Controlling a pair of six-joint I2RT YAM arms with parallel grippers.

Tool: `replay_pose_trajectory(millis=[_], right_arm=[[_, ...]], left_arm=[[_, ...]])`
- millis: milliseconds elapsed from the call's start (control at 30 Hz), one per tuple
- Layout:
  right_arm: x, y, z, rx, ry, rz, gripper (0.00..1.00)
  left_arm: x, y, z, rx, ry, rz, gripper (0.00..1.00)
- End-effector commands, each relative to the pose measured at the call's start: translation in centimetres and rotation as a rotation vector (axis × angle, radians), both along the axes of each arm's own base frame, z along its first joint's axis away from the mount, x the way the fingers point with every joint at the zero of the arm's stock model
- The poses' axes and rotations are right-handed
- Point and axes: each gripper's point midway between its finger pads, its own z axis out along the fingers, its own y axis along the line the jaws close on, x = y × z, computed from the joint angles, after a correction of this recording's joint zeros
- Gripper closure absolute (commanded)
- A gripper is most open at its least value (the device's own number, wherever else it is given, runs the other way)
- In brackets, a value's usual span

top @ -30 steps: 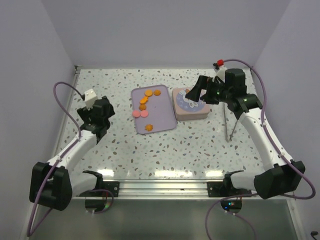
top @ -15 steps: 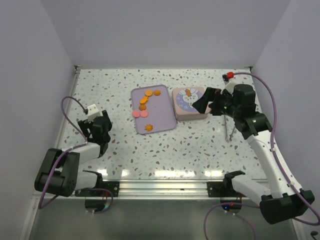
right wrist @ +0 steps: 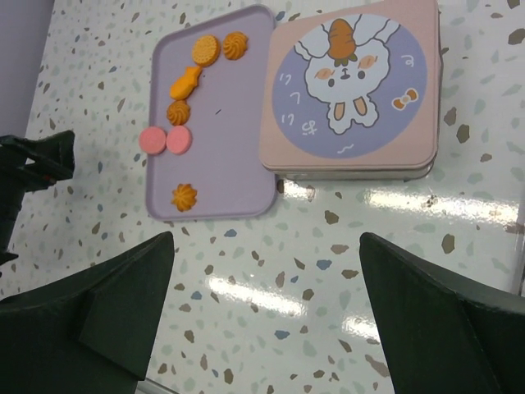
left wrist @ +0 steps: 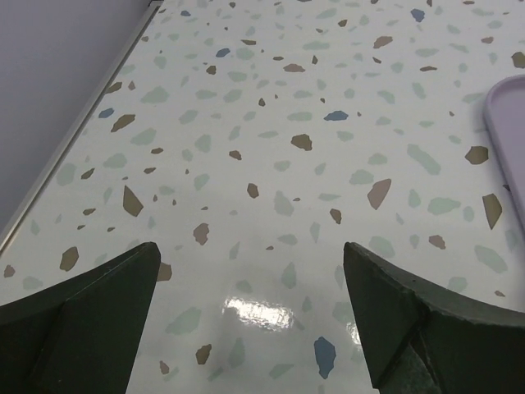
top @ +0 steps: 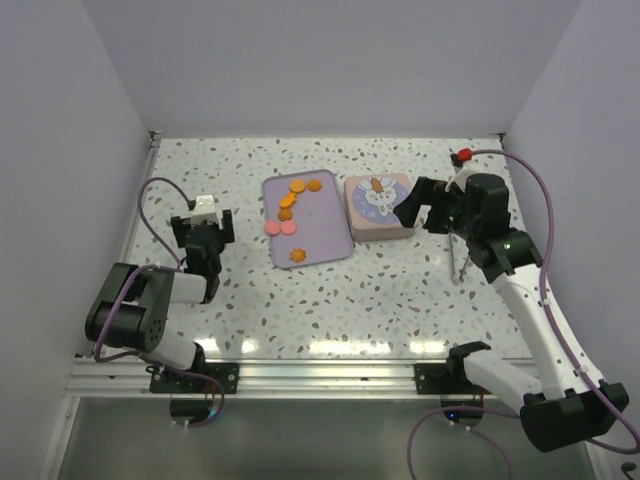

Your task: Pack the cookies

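— While we look down from above, where do the cookies lie?

— All seven we count sit on the lilac tray, none in the pink rabbit tin, whose lid is on.

— And our hands?

— Left hand is spread, empty, over bare tabletop. Right hand is spread, empty, near the tin. Packing remains, as far as we see.

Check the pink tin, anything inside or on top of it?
The lid of the pink tin is shut, so the inside is hidden. On top there is only the printed bunny with a carrot. All seven cookies sit on the purple tray beside it.
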Motion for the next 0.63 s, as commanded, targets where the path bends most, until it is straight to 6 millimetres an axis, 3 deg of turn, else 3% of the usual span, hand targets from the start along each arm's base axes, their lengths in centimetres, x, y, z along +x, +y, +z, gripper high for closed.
replay_pose_trajectory(millis=[0,133,200,233,400,600], right_arm=[[0.5,-1.0,1.0,-0.009,-0.071,-0.058,0.01],[0.8,-1.8,-1.4,0.004,-0.023,-0.135,0.01],[1.2,-3.4,-2.7,-0.024,0.013,-0.243,0.01],[1.4,-3.9,-3.1,-0.034,0.023,-0.276,0.01],[2.0,-4.9,-3.0,-0.113,0.004,-0.296,0.01],[2.6,-5.0,-2.5,-0.126,-0.041,-0.287,0.04]], left_arm=[[0.0,-0.4,3.3,-0.009,-0.166,-0.053,0.00],[-1.3,-1.1,3.6,-0.003,-0.210,-0.124,0.00],[-1.5,-0.9,3.4,-0.025,-0.220,-0.129,0.00],[-1.9,-1.3,2.3,-0.016,-0.191,-0.170,0.00],[-2.1,-1.1,3.4,-0.008,-0.250,-0.159,0.00],[-1.9,-1.1,3.2,-0.018,-0.242,-0.155,0.00]])
